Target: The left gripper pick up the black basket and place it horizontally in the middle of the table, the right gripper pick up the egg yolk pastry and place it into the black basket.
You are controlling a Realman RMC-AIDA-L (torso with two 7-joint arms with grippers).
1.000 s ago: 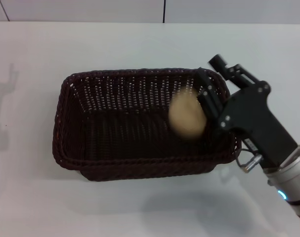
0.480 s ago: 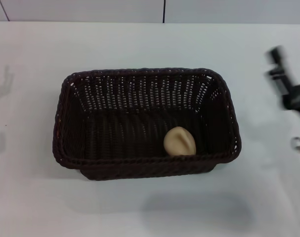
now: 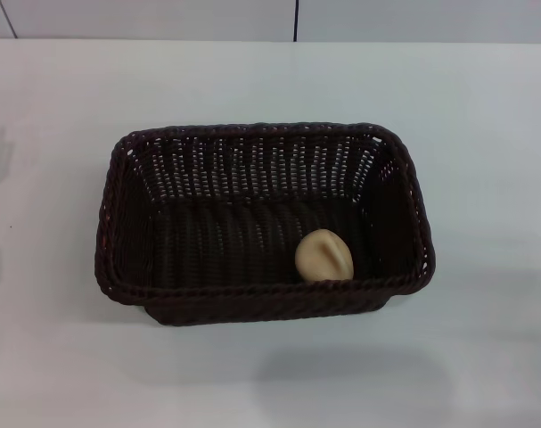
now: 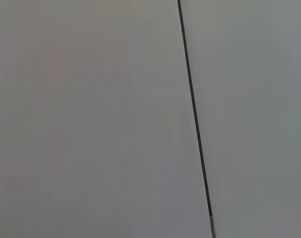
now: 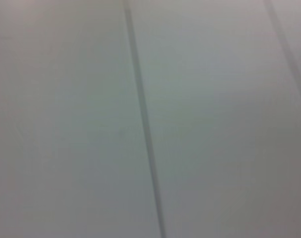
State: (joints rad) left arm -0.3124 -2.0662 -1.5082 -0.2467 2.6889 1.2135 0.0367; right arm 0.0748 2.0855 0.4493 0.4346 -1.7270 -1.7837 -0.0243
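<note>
1. While neither hand shows in any view, we cannot tell whether they are open or closed.
2. We see the egg yolk pastry [image 3: 324, 256] inside the black basket [image 3: 127, 223], near-right corner, mid-worktop [image 3: 484, 125].
3. We judge both steps complete; nothing further needed.

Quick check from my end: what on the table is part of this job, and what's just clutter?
Part of the job:
- black basket, lying lengthwise across the middle of the table
- egg yolk pastry, resting inside the basket near its front right corner

Just lying about:
- nothing else shows on the table; neither hand is in view
</note>
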